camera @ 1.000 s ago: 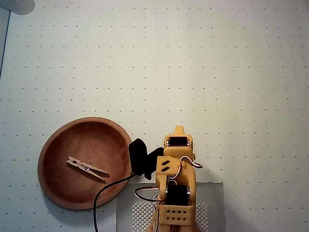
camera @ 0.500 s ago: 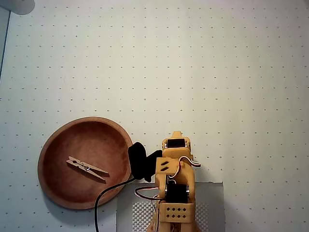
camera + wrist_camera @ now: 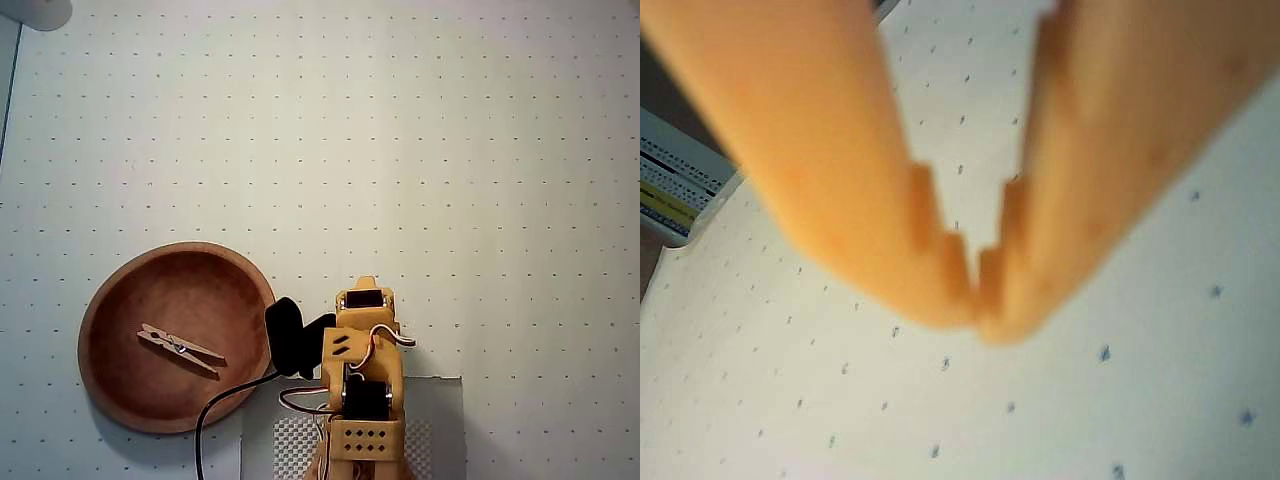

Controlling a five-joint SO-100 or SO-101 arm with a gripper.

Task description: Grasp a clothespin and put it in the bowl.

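**A:** Where did the clothespin (image 3: 180, 348) lie from your pincer (image 3: 978, 298) at that moment?

**B:** You had it off to the pincer's left in the overhead view, and well apart. It lay flat on the floor of the bowl (image 3: 108, 300), a little left of the bowl's middle. The bowl's near rim sat just beside the black camera housing (image 3: 290, 335) on the arm (image 3: 365, 370).

**A:** And its long axis?

**B:** It ran slantwise, from upper left down to lower right in the overhead view, so its lower end pointed roughly toward your arm's base.

**A:** What was the pincer doing?

**B:** In the wrist view your 2 fingers (image 3: 940, 260) met at the tips, with only a stepped notch showing above the contact. Nothing was between them. You held no clothespin. Under the tips was bare dotted mat (image 3: 450, 150), no bowl in that view.

**A:** So what did the coming move turn on?

**B:** I judged the job done as far as these views showed: 1 clothespin, and it was already in the bowl. I saw no other clothespin on the mat. If you had meant to reach for it again, you would have needed to swing left and open the fingers across that slanted axis, not along it.
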